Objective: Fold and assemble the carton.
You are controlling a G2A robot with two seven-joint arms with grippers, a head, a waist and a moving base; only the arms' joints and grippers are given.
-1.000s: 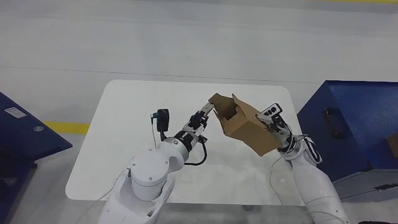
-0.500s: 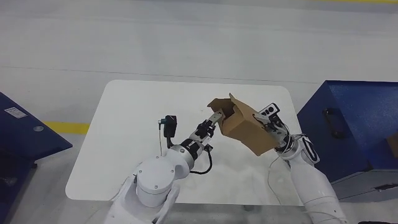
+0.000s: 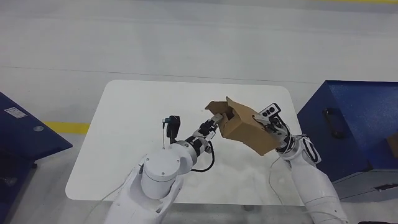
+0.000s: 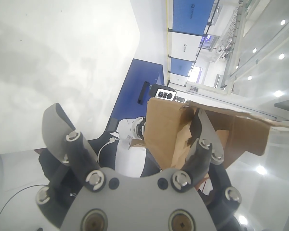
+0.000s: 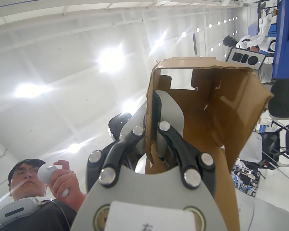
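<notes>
- Cardboard carton point(image 3: 245, 127) hangs tilted above the tabletop point(image 3: 137, 137), right side.
- Right hand point(image 3: 273, 130) pinches its right wall.
- Left hand point(image 3: 216, 122) gapes wide, one finger hooked inside the carton's left opening.

carton point(image 3: 245, 127) sits over the table's point(image 3: 124, 137) 3 o'clock half, left claw point(image 3: 216, 120) at its 9, right claw point(image 3: 273, 135) at its 4, so that side is blocked. passing room over the table from 8 to 12 o'clock. blue cabinet point(image 3: 354, 124) walls the 3 o'clock edge.
</notes>
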